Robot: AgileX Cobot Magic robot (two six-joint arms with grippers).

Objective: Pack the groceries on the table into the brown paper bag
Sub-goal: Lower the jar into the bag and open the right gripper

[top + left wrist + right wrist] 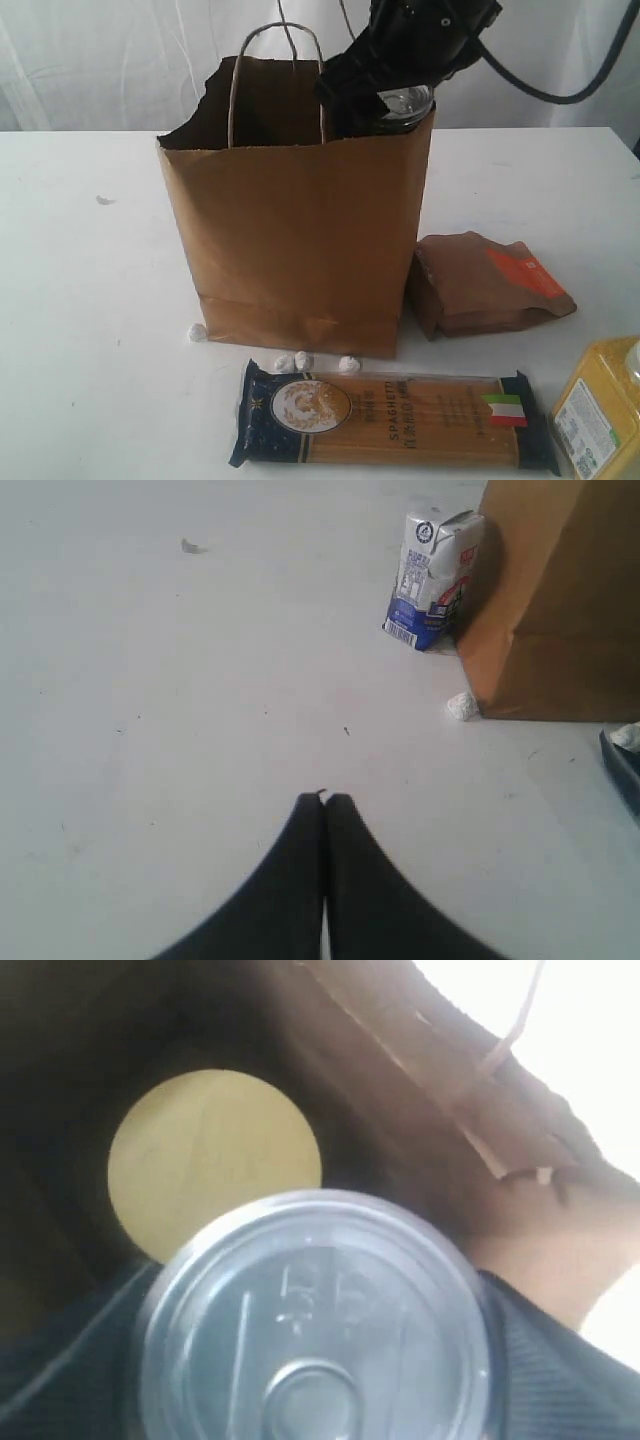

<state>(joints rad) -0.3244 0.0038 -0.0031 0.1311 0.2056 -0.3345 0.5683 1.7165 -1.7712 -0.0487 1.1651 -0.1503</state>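
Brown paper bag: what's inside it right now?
Tan-lidded clear jar sits deep inside; silver-lidded jar hangs at the rim in the right end effector. That jar and shadow hide the rest.

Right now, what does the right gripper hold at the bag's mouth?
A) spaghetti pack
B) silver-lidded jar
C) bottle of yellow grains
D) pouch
B: the silver-lidded jar sits in the right gripper at the rim of the bag, while the spaghetti pack, pouch and bottle lie on the table.
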